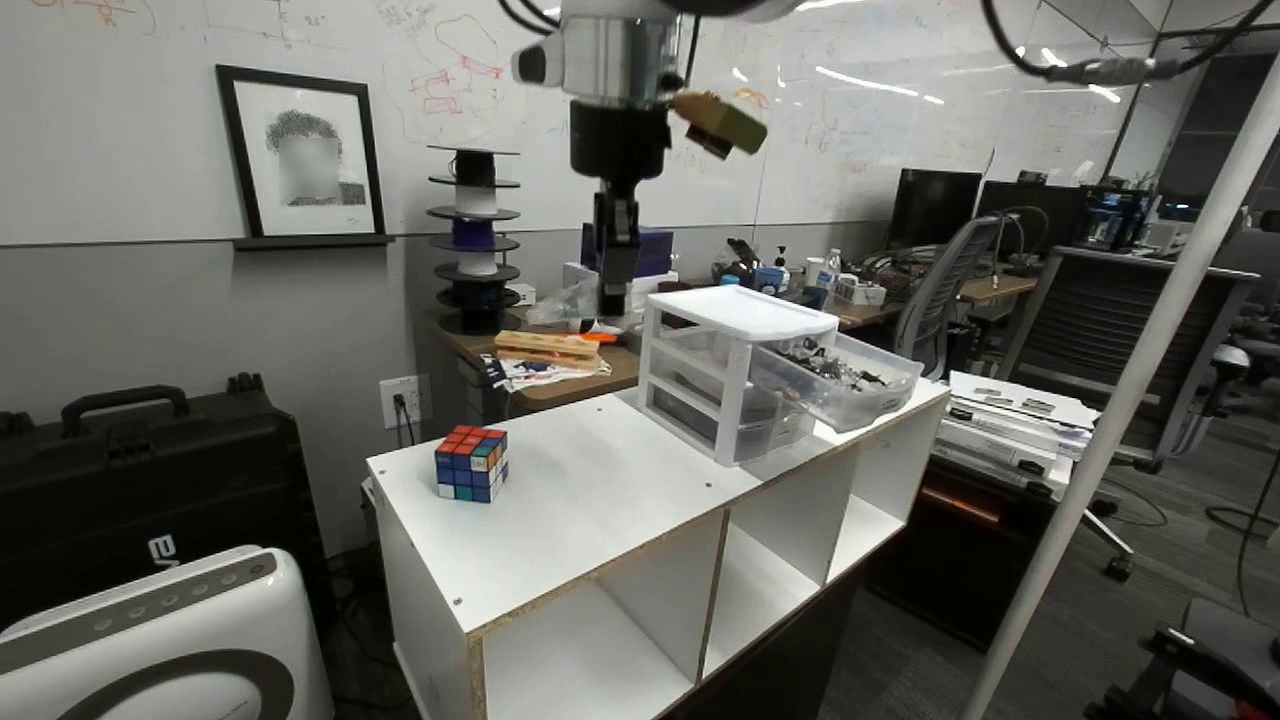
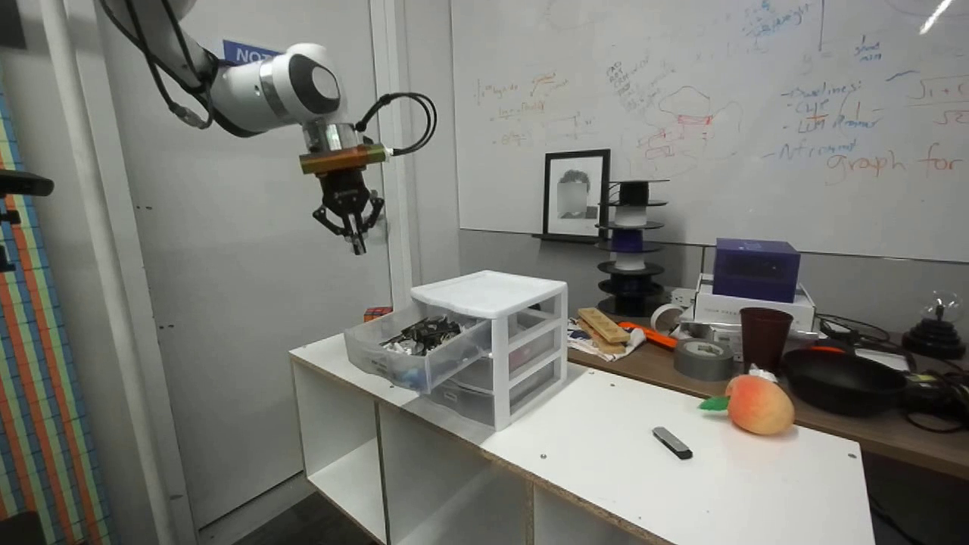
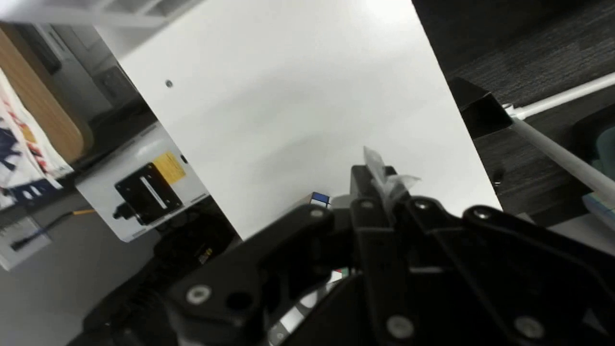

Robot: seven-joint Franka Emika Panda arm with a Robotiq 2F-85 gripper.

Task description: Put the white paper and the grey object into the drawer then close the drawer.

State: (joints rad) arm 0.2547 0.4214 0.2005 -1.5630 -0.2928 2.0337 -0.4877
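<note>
My gripper, in both exterior views [image 1: 613, 300] [image 2: 358, 246] and in the wrist view [image 3: 376, 172], points down high above the shelf top, on the cube's side of the drawer unit [image 1: 745, 312] [image 2: 490, 294]. Its fingers are shut on the white paper [image 3: 382, 181], a thin translucent scrap sticking out past the tips. The top drawer [image 1: 880, 400] [image 2: 382, 367] is pulled out and holds dark and metallic small parts. The drawers below it are in. The grey object [image 2: 672, 443], a small flat grey-and-black stick, lies on the shelf top; the unit hides it in an exterior view.
A multicoloured cube [image 1: 470, 463] [image 2: 377, 312] [image 3: 321, 197] stands on the white cubby shelf [image 1: 560, 520] [image 2: 606, 484]. A toy peach [image 2: 761, 405] sits near the grey object. A cluttered desk [image 1: 590, 385] runs behind the shelf. A pale pole [image 1: 1120, 430] stands in front.
</note>
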